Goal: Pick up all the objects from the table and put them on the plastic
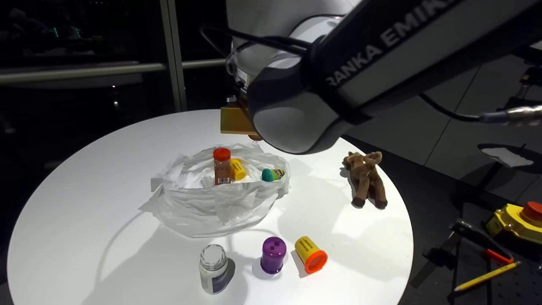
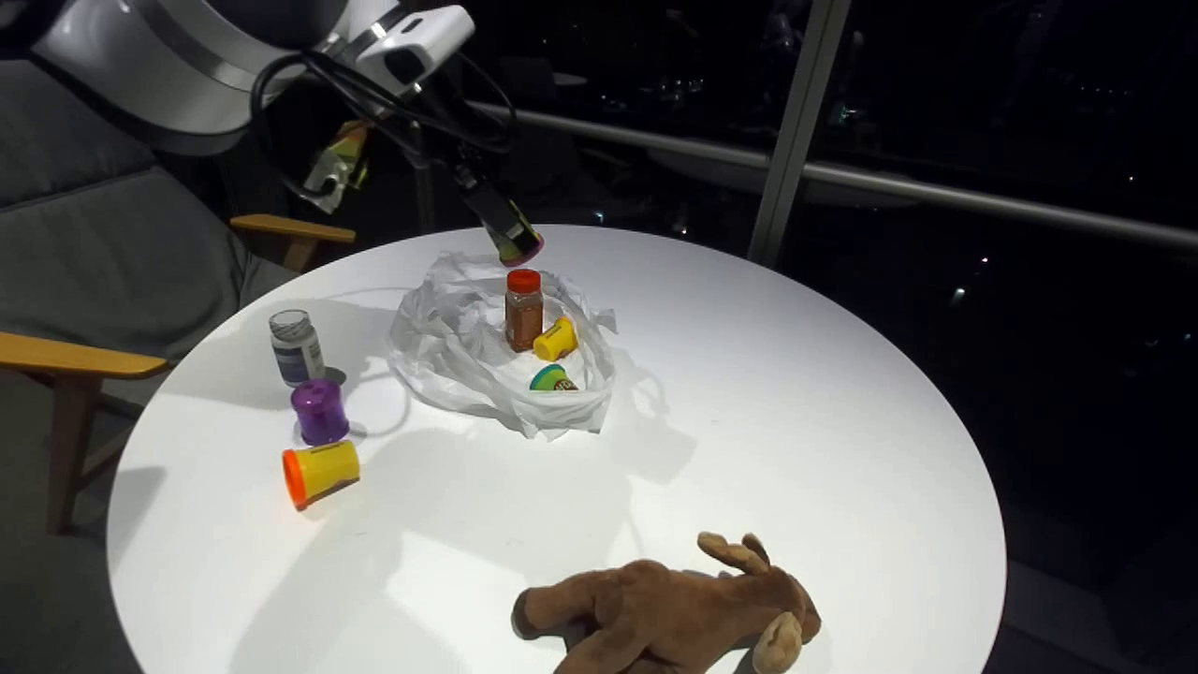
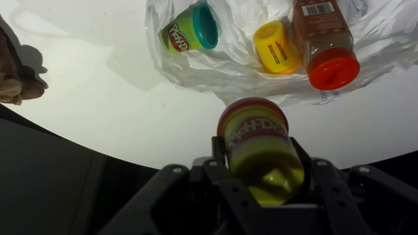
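Observation:
My gripper (image 3: 256, 143) is shut on a yellow can with a red lid (image 3: 258, 129). In an exterior view the gripper (image 2: 510, 234) hangs above the back rim of the plastic (image 2: 468, 393), the can's lid facing down. Inside the plastic are a red-capped brown jar (image 1: 222, 167), a yellow can (image 1: 238, 169) and a green can with a teal lid (image 1: 273, 174). On the white table (image 1: 84, 190) are a clear jar (image 1: 214, 271), a purple cylinder (image 1: 273, 255), an orange-lidded yellow can (image 1: 310, 254) lying down, and a brown plush animal (image 1: 366, 178).
The arm (image 1: 305, 101) covers the gripper in an exterior view. Beside the table are a yellow box with a red button (image 1: 516, 222) and a pencil (image 1: 487, 276). A grey chair (image 2: 103, 243) with wooden armrests (image 2: 80, 354) stands close to the table's edge.

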### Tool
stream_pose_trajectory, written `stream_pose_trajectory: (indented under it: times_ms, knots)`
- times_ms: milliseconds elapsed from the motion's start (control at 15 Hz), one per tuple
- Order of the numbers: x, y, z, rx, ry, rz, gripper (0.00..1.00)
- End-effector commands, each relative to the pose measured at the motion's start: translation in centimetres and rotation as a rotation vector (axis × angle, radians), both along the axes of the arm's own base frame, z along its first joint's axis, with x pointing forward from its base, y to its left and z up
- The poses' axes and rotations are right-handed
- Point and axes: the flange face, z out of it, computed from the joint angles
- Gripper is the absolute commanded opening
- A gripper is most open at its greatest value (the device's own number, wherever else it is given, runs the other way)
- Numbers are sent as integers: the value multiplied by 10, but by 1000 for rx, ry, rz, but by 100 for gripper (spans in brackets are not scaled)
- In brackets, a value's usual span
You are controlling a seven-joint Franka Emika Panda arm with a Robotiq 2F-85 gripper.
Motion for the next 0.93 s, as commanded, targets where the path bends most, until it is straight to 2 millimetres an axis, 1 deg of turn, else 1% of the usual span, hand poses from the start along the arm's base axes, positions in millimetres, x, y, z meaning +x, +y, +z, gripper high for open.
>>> stream_pose_trajectory:
  times_ms: [0, 200, 333, 400, 467, 667, 733, 867]
  knots:
    - [41, -13, -12, 24, 44, 1, 23]
    - [61, -18, -27, 77, 91, 36, 23]
    - [68, -19, -37, 91, 125, 46, 24]
    - [73, -20, -42, 91, 138, 43, 71]
    - [74, -21, -44, 93, 159, 38, 73]
    - [74, -19, -50, 84, 206, 25, 93]
    - [70, -12, -56, 83, 213, 20, 99]
    - [61, -1, -56, 88, 220, 26, 100]
